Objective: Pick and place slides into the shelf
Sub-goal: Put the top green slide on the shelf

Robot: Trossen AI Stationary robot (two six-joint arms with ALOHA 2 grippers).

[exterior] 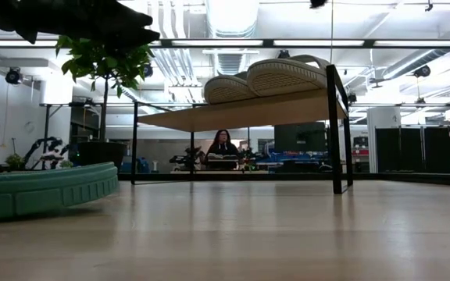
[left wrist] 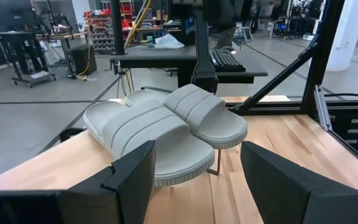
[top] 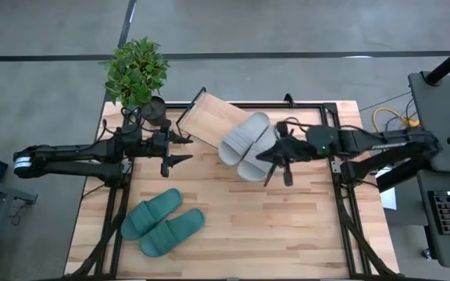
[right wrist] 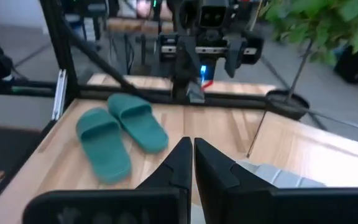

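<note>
Two light grey slides (top: 244, 144) lie side by side, soles down, on the right end of the slanted shelf (top: 201, 117); the low view shows their soles (exterior: 272, 78) on the board (exterior: 241, 117). Both teal-green slides (top: 162, 222) lie on the tabletop near its near-left part, also seen in the right wrist view (right wrist: 120, 134). My left gripper (top: 180, 150) is open, level, left of the shelf, facing the grey slides (left wrist: 166, 127). My right gripper (top: 276, 162) is shut, just right of the grey pair, whose edge (right wrist: 278, 174) shows under its fingers.
A potted plant (top: 137, 70) stands at the table's far left corner beside the shelf. A black frame (top: 342, 195) runs along the table's sides. Bare tabletop (top: 272, 226) lies right of the teal slides. A person (exterior: 223, 144) sits far behind in the room.
</note>
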